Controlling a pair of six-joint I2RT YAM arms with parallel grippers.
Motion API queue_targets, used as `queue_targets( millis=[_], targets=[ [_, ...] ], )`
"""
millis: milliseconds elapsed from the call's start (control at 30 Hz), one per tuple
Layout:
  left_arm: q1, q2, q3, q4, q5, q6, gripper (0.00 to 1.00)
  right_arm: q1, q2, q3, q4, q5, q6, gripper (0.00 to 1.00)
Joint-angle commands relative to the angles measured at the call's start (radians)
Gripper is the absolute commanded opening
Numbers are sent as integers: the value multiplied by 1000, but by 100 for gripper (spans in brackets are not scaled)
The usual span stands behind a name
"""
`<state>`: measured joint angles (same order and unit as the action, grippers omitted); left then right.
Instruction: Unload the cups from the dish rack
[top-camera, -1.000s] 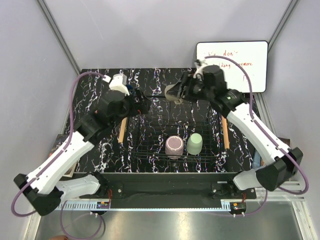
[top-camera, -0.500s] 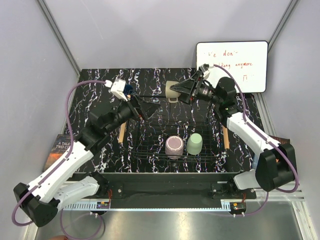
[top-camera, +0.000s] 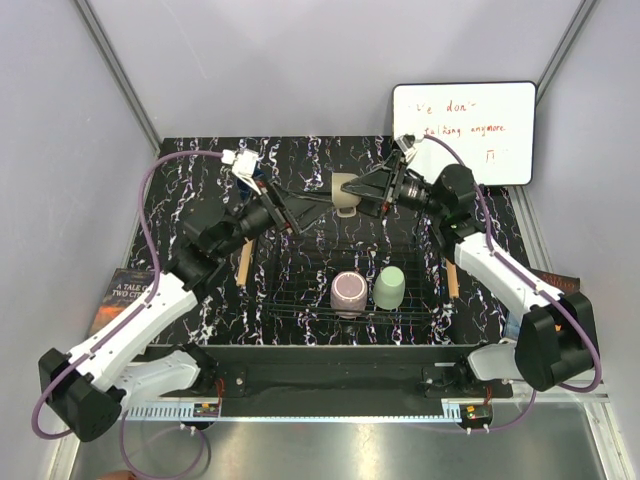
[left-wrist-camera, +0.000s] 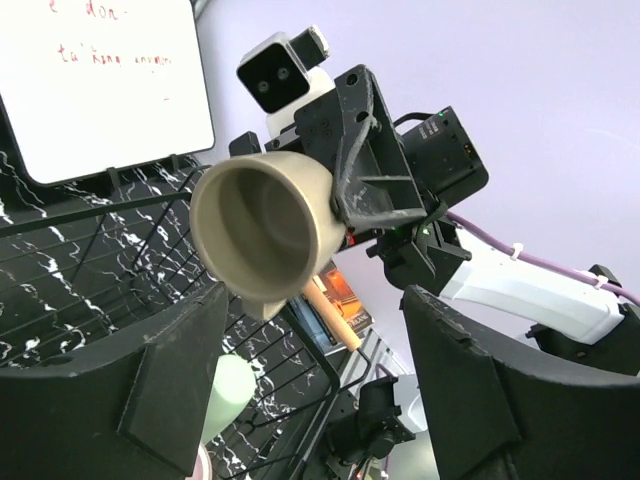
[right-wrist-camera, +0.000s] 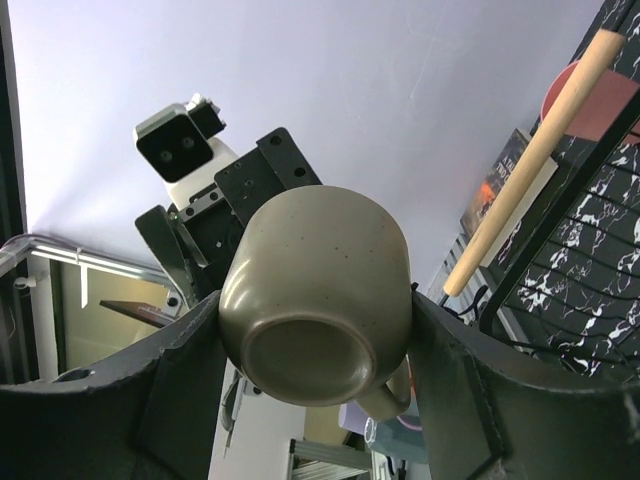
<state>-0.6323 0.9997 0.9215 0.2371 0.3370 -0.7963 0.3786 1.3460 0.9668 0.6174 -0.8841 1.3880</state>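
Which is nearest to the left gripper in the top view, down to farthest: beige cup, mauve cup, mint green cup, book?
From the left gripper:
1. beige cup, just ahead, held by the right gripper.
2. mauve cup, in the dish rack, left of the pair.
3. mint green cup, beside it, on the right.
4. book, at the far left.

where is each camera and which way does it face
Top external: above and behind the bases, looking down at the dish rack; both arms show, left gripper and right gripper facing each other.
Left wrist: on the left arm, looking past its open fingers into the mouth of the beige cup.
Right wrist: on the right arm, facing the left wrist; its fingers clamp the cup, base toward the lens.
Shared: the cup; the wrist views face each other.
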Motion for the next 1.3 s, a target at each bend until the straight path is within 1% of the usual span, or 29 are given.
queue_targets(
  millis=[0,467,567,600,700,733,767,800,933,1033,1067,1100,1133,1167,1200,1267],
  targets=[
    [-13,46,45,119,50,-18,73,26,-38,9,102,-13,23,0],
    [-49,126,73,176,60,-27,66,83,10,24,128,-7,25,0],
    [-52,137,73,183,74,-32,53,92,28,26,154,-15,37,0],
    [-52,139,71,188,76,-32,44,91,33,30,156,-15,39,0],
    [-55,143,71,189,89,-31,30,94,38,36,154,-15,37,0],
    [-55,143,70,188,91,-29,18,95,41,39,154,-16,37,0],
    [-55,145,73,185,100,-26,11,95,41,39,153,-18,36,0],
    [-55,143,74,179,102,-24,0,94,42,42,151,-18,34,0],
    [-55,139,73,162,100,-21,0,94,42,43,145,-18,29,0],
    [-55,137,86,107,82,2,0,94,42,49,122,-19,8,0],
    [-53,136,100,55,59,11,0,94,39,56,73,-21,-7,0],
    [-55,134,105,33,51,22,0,94,38,70,41,-19,-45,10],
    [-53,125,112,9,39,49,0,94,35,76,-22,-16,-67,23],
    [-55,119,122,-40,16,64,0,92,22,84,-54,-7,-87,33],
    [-55,113,122,-51,7,78,0,94,18,95,-85,-1,-127,54],
    [-53,82,116,-93,-47,115,0,94,4,111,-166,20,-162,71]
  ],
)
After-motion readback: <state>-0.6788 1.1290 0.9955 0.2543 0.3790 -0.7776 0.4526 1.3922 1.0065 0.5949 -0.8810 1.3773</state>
